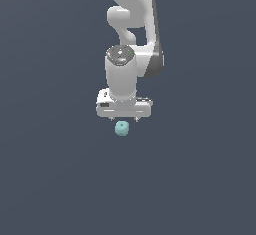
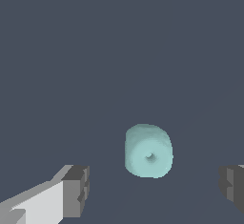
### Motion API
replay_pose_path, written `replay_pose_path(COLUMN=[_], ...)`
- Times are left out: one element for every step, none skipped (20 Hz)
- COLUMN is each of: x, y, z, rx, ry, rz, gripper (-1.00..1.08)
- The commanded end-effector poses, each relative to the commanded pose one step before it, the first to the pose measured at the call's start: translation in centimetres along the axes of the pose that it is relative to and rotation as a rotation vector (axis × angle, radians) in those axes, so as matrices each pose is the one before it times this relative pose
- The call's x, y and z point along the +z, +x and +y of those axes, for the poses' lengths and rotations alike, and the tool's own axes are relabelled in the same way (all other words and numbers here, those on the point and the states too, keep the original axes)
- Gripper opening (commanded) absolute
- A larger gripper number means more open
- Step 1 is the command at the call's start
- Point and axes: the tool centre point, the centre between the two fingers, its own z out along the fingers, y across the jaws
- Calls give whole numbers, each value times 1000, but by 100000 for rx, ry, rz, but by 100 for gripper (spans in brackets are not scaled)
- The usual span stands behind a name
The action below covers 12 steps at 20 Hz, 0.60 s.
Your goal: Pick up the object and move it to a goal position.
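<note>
The white arm [image 1: 131, 34] is reaching down from the upper part of the exterior view, and its gripper [image 1: 124, 119] is pointing downward over a plain dark blue-grey surface [image 1: 50, 179]. The object [image 1: 122, 128], a small pale teal lump with a roundish and a little blocky shape, is lying on this surface just under the gripper's white body, near the middle of its width. In the exterior view only the short tips of the fingers are showing below the white crossbar, and the object is sitting slightly lower in the picture than these tips, so it is not clear from there if they are level with it. In the wrist view the gripper [image 2: 155, 189] is standing wide open: one dark grey fingertip [image 2: 76, 189] with its white link is showing on one side, and the other fingertip [image 2: 232, 187] is showing at the opposite edge of the picture. The object [image 2: 148, 150] is appearing between these two fingertips, closer to the middle than to either one, and it is much narrower than the gap. A small dimple is showing on the face of the lump that is turned to the wrist camera. Neither fingertip is touching the object, and the gripper is holding nothing.
</note>
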Motion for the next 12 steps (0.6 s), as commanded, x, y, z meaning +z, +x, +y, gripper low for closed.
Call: replay_pose_path(x=[1791, 745, 676, 608, 543, 475, 412, 346, 282, 221, 150, 95], y=[-505, -221, -210, -197, -181, -164, -145, -125, -104, -82, -60, -35], z=[466, 192, 172, 155, 141, 118, 107, 88, 70, 61, 23, 27], rx=[1059, 442, 397, 357, 324, 274, 245, 203, 162, 137, 61, 61], ry=[-423, -176, -157, -141, -128, -107, -96, -79, -63, -53, -24, -24], rz=[-437, -148, -134, -121, -110, -93, -84, -70, -56, -48, -21, -21], gripper=[100, 100, 100, 100, 100, 100, 100, 100, 100, 100, 100, 100])
